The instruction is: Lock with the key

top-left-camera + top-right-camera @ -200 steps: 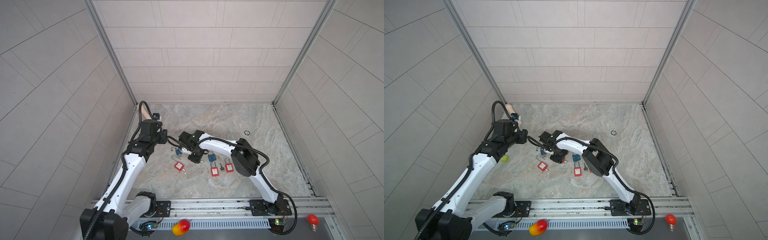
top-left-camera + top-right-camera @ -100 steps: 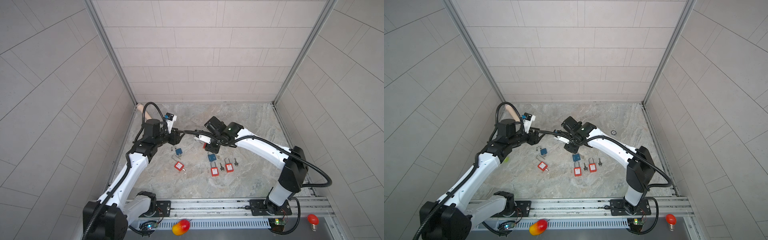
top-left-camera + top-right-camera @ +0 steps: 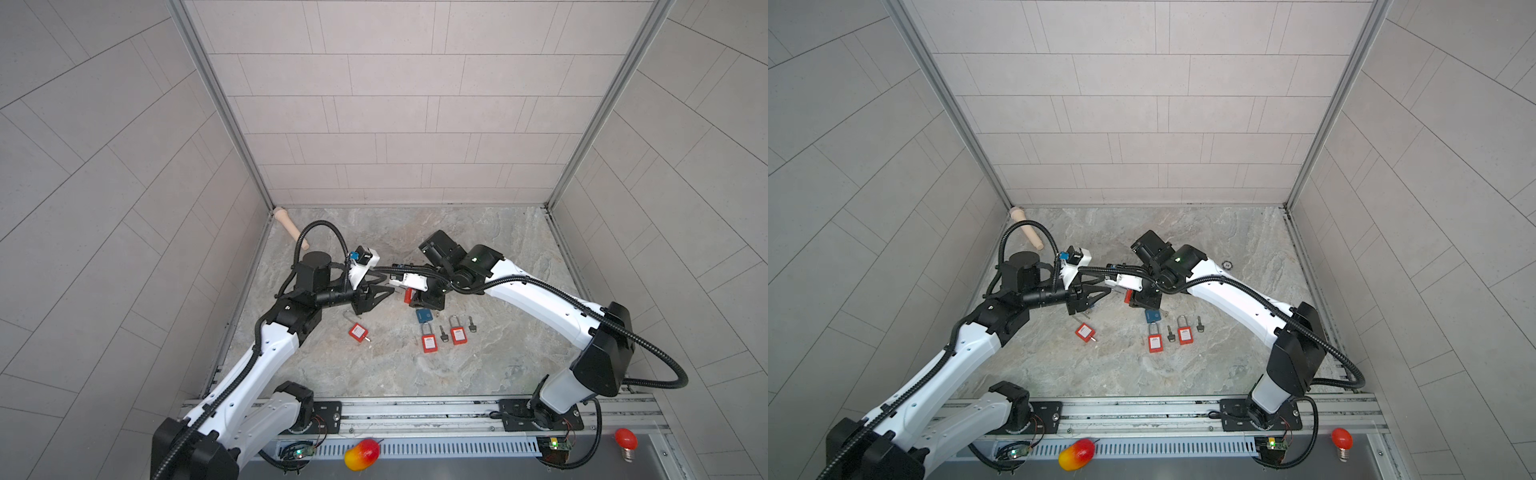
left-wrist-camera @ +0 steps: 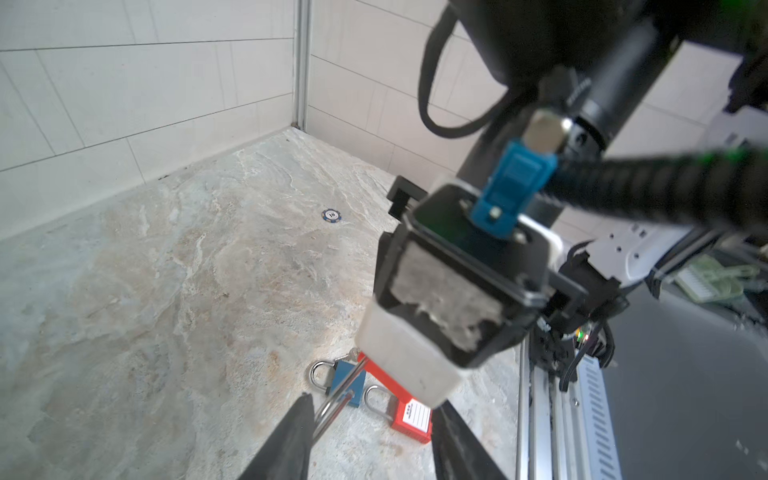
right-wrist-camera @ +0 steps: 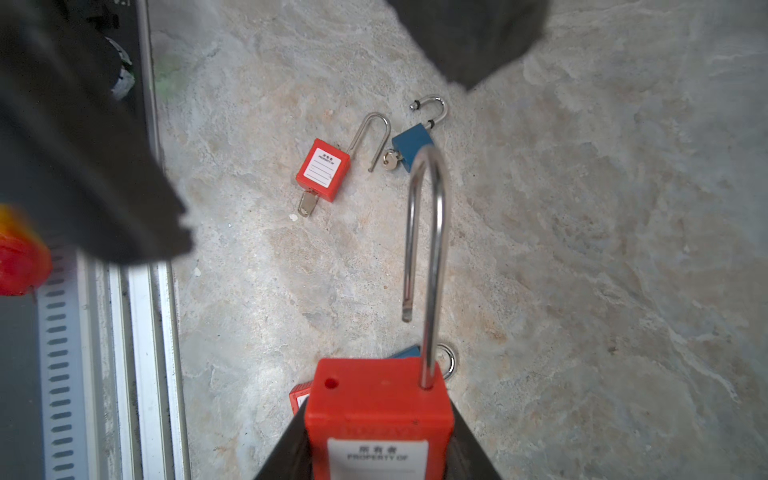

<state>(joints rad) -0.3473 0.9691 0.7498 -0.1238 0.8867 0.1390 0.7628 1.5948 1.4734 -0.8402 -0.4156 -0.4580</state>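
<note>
Jaws of your right gripper (image 5: 378, 440) clamp the red padlock (image 5: 376, 399) above the table (image 3: 374, 374), its shackle (image 5: 432, 249) sprung open. Your left gripper (image 4: 372, 411) stands parted around that shackle. The held padlock isn't locked yet, and a key (image 3: 443, 332) lies unused.

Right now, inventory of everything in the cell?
held red padlock: 1, red, in right gripper, shackle open
red padlocks: 3, red, on floor
blue padlocks: 2, blue, on floor
keys: 2, black-headed, loose beside two red padlocks
wooden peg: 1, beige, back-left corner
poker chip: 1, blue-white, on floor
toy mango: 1, yellow-red, front ledge
red bulb: 1, red, front ledge
left gripper: 1, black, open
right gripper: 1, black, shut on held red padlock
</note>
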